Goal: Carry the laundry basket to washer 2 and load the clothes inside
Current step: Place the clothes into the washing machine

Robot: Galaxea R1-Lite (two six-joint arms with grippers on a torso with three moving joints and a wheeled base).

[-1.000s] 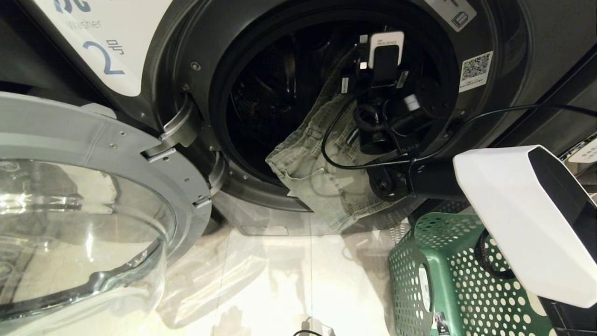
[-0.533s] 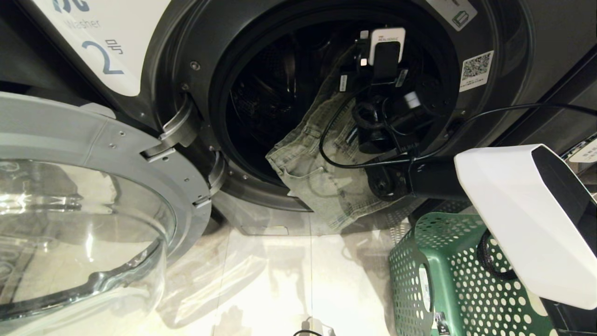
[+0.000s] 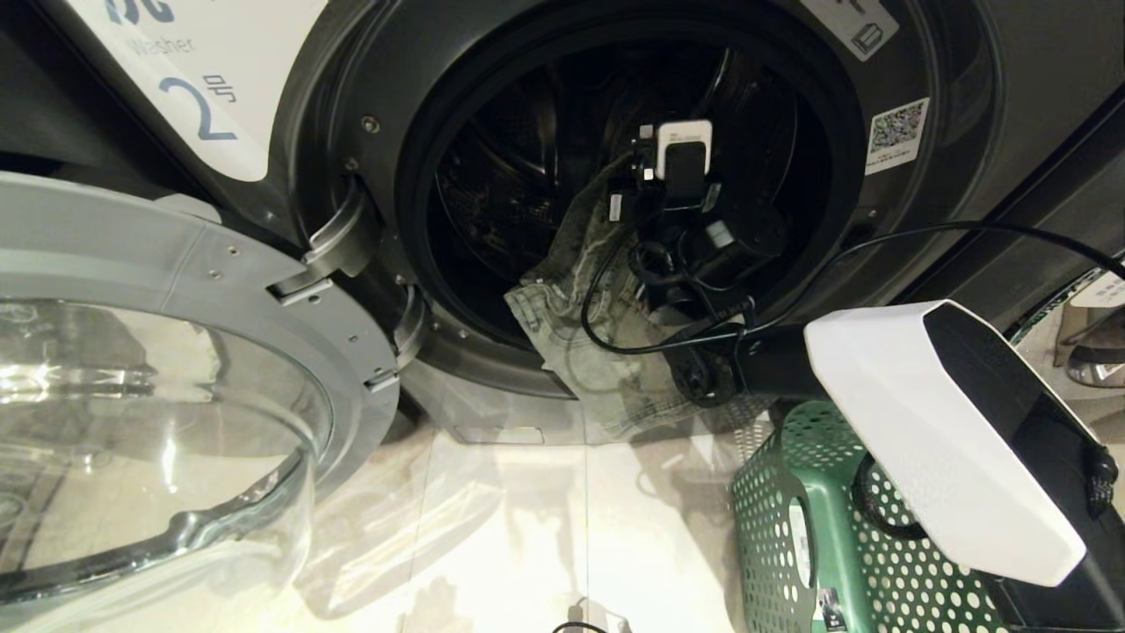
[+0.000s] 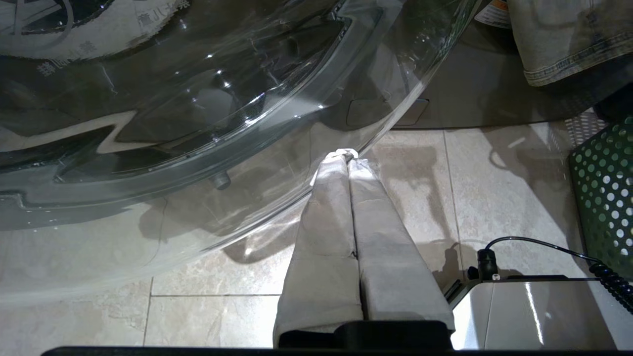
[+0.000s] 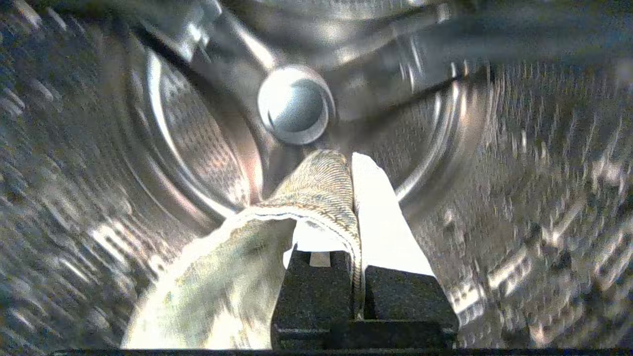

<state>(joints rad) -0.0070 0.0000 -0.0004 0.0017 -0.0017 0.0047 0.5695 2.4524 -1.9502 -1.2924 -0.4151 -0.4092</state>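
Denim garment (image 3: 598, 352): pale, washed, jeans-like; upper part inside the drum opening, lower part draped over the door sill and hanging down the washer's front, clear of the floor as far as can be seen. Held at a fold by the right gripper (image 5: 352, 198), whose fingers are closed tight on the cloth; the wrist view shows that gripper well inside the steel drum (image 5: 519, 207), facing the rear hub. Washer 2 (image 3: 198, 97): front panel numbered, porthole door (image 3: 176, 369) swung fully open to the robot's left. Laundry basket (image 3: 791, 545): green, perforated, standing on the tiled floor (image 3: 527, 545) just beside the washer at the robot's right, under the right arm; its contents cannot be seen. Left gripper (image 4: 348, 163): fingers pressed together, holding nothing, parked low above the floor next to the glass door. Progress, judged: basket delivered, door open, one garment partly loaded; its hanging part remains to go in, then release, then any other clothes.
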